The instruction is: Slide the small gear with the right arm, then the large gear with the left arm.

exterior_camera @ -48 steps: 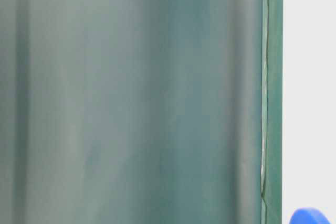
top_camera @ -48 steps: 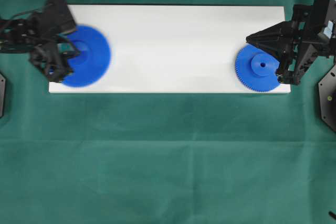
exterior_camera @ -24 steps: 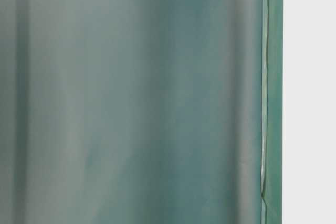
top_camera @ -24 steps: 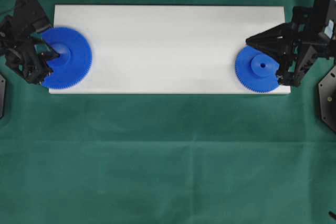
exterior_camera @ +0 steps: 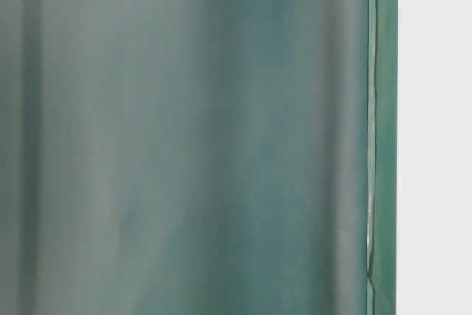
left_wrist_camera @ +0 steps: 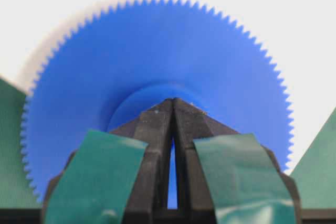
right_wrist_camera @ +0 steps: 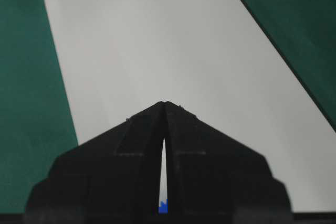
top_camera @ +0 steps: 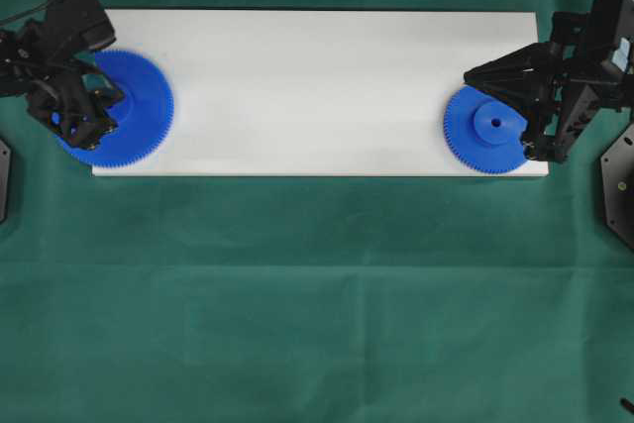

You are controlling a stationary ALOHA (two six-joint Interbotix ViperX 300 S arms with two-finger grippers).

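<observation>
Overhead: the small gear [top_camera: 486, 130] sits at the white board's [top_camera: 317, 86] 3 o'clock end beneath the right gripper [top_camera: 474, 74]; the large gear [top_camera: 117, 108] sits at 9 o'clock, overhanging the edge, under the left gripper [top_camera: 91, 106].

Left wrist: the jaws are pressed together, tips just above the large gear's hub [left_wrist_camera: 142, 104].

Right wrist: the jaws are likewise closed, holding nothing.

Judgement: the large-gear step is done; next calls for lifting the left gripper away.
</observation>
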